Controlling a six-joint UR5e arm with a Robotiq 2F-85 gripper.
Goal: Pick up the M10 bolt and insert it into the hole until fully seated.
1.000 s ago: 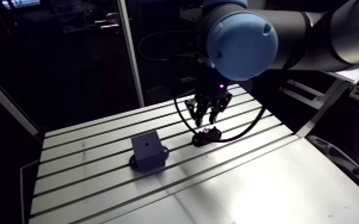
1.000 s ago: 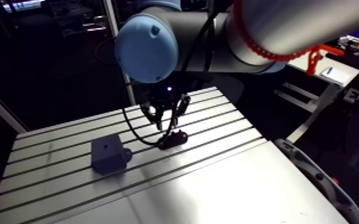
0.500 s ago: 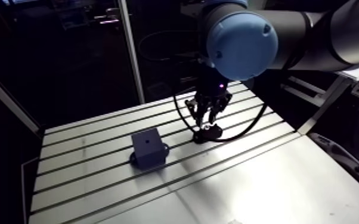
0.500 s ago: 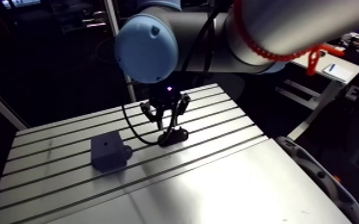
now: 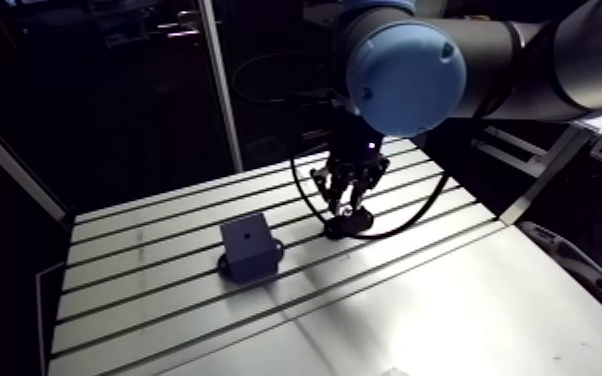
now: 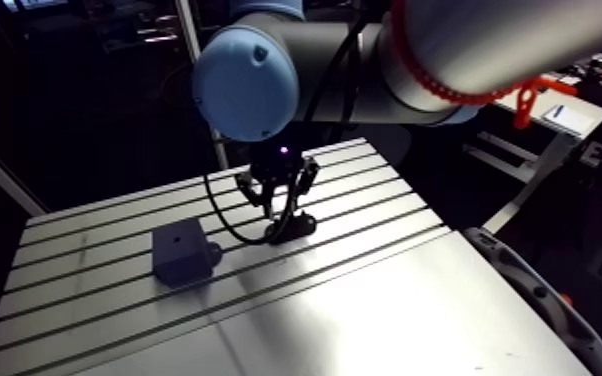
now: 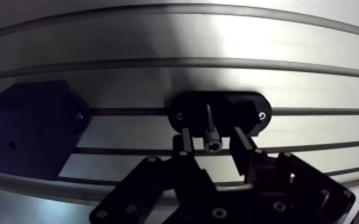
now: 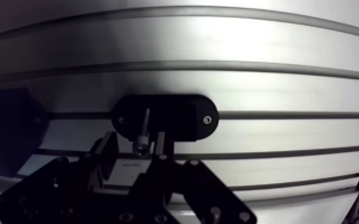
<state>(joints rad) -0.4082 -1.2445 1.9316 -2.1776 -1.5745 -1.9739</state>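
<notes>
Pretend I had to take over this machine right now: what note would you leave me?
The claw is open, with a finger on each side of the bolt and not gripping it.
The bolt sits in the black oval holder on the slotted table.
The dark block stands beside the holder, with nothing in its hole.
Done: the claw is lined up on the bolt.
Left: close, lift, carry to the block, and push the bolt in until seated.
</notes>
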